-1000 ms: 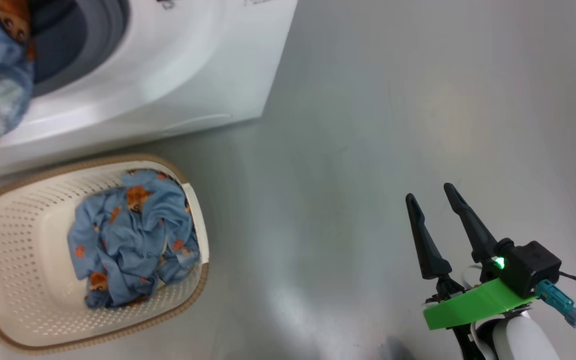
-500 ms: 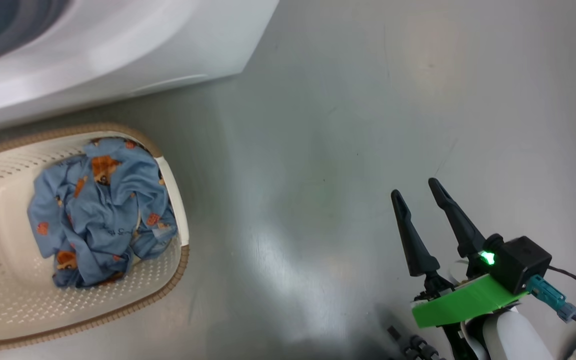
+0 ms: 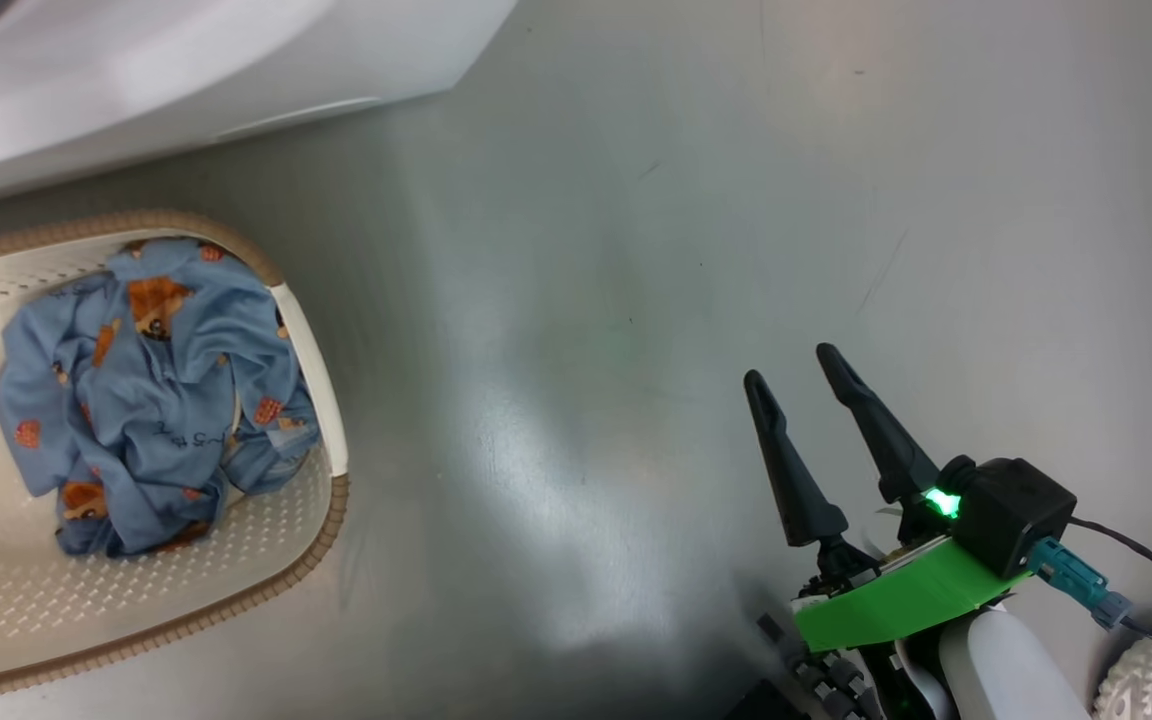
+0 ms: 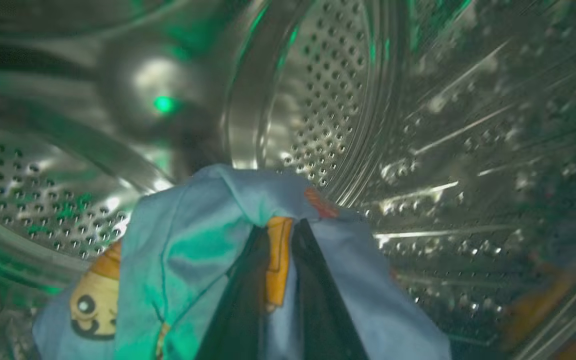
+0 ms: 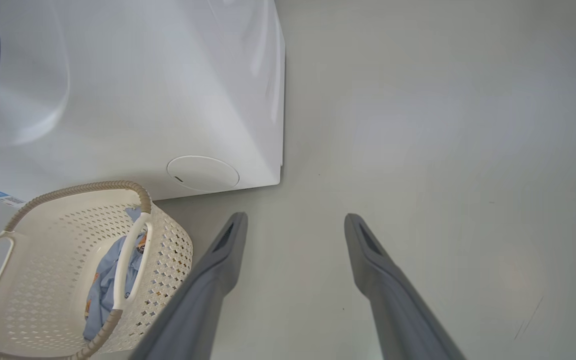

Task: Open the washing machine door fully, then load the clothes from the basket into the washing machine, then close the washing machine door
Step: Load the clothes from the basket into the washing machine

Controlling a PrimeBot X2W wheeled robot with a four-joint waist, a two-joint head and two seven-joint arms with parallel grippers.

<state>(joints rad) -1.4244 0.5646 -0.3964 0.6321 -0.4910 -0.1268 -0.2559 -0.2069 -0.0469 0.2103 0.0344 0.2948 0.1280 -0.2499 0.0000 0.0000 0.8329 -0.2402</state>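
One blue piece of the clothes sits pinched in the left tool inside the washing machine; the right tool gapes wide.

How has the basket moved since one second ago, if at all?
No. The basket still sits just before the washing machine front; the camera shifted, not the basket.

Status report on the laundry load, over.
Left gripper shut on a garment inside the drum. Right gripper open, empty. More clothes in the basket. Nothing seen blocking.
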